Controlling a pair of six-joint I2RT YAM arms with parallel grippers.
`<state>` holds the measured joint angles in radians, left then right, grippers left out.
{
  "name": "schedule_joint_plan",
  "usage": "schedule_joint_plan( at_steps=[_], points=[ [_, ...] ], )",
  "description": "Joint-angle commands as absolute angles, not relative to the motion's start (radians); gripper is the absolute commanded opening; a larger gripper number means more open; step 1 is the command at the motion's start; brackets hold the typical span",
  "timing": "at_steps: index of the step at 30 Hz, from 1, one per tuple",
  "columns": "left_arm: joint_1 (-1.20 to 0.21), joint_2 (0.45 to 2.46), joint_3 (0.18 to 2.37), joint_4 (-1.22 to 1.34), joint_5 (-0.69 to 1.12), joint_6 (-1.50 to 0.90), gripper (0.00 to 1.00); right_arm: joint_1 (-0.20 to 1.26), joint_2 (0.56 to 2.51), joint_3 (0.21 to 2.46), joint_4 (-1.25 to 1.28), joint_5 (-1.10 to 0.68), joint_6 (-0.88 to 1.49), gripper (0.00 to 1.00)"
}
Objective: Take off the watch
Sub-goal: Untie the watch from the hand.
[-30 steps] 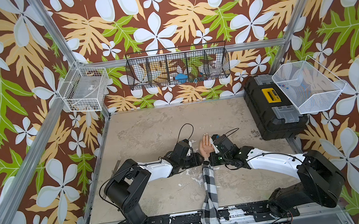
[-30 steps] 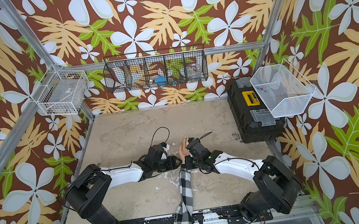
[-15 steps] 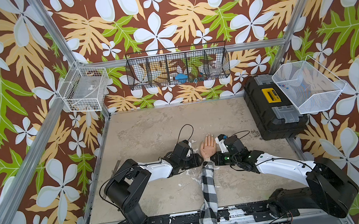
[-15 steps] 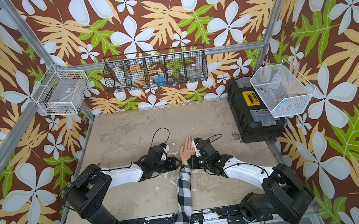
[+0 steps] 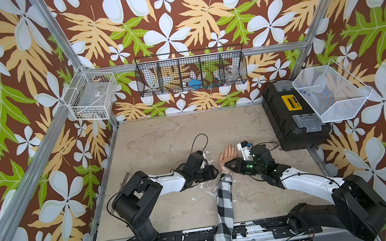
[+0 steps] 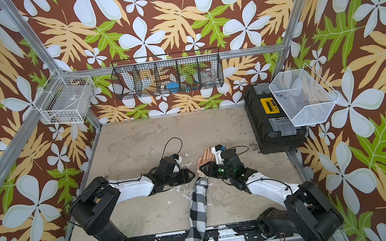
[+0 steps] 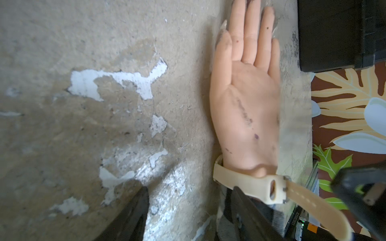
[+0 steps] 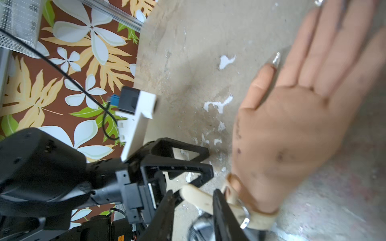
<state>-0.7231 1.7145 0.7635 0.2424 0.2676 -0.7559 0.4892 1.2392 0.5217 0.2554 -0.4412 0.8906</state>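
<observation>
From where I stand, the watch [image 7: 240,181] is not off yet. It is wrapped round the wrist of the mannequin hand [image 5: 227,156], which lies palm up on the table [image 5: 164,143] with a checked sleeve [image 5: 224,198] trailing behind it. The band hugs the wrist just below the palm. The silvery buckle [image 8: 244,218] sits at the little-finger edge of that wrist.

What looks done: the strap tail [image 7: 313,204] sticks out loose past the clasp piece, away from the hand on its little-finger side. I judge the clasp itself is not undone, since the loop is closed round the wrist.

The right gripper [image 8: 193,193] sits on that same side of the hand, jaws apart, with the tail lying between them rather than pinched. The left gripper [image 7: 190,189] is on the thumb side of the wrist, jaws moderately wide and holding nothing. One finger is over bare table, and the other is beside the sleeve just below the band.

Left to do, I reckon: free the clasp, open the band, and draw it clear of the hand.
</observation>
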Motion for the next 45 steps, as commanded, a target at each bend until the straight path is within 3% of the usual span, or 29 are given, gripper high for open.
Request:
schedule_joint_plan(
  at_steps=[1, 15, 26, 28, 33, 36, 45],
  points=[
    [-0.723, 1.717, 0.762, 0.234, 0.267, -0.752, 0.65, 0.490, 1.230, 0.570, 0.078, -0.339, 0.784, 0.36],
    [-0.725, 1.699, 0.772, 0.218, 0.264, -0.747, 0.65, 0.666, 1.184, 0.609, -0.157, -0.033, 0.666, 0.50],
    [-0.725, 1.698, 0.773, 0.216, 0.261, -0.752, 0.65, 0.726, 1.269, 0.673, -0.167, 0.075, 0.652, 0.51],
    [-0.724, 1.696, 0.773, 0.216, 0.259, -0.752, 0.65, 0.726, 1.286, 0.681, -0.170, 0.089, 0.652, 0.47],
    [-0.725, 1.694, 0.775, 0.217, 0.261, -0.755, 0.65, 0.727, 1.286, 0.677, -0.178, 0.104, 0.658, 0.19],
    [-0.726, 1.692, 0.782, 0.216, 0.264, -0.756, 0.65, 0.726, 1.272, 0.664, -0.172, 0.094, 0.664, 0.10],
    [-0.762, 1.719, 0.837, 0.216, 0.268, -0.767, 0.65, 0.727, 1.259, 0.649, -0.166, 0.089, 0.679, 0.00]
  ],
)
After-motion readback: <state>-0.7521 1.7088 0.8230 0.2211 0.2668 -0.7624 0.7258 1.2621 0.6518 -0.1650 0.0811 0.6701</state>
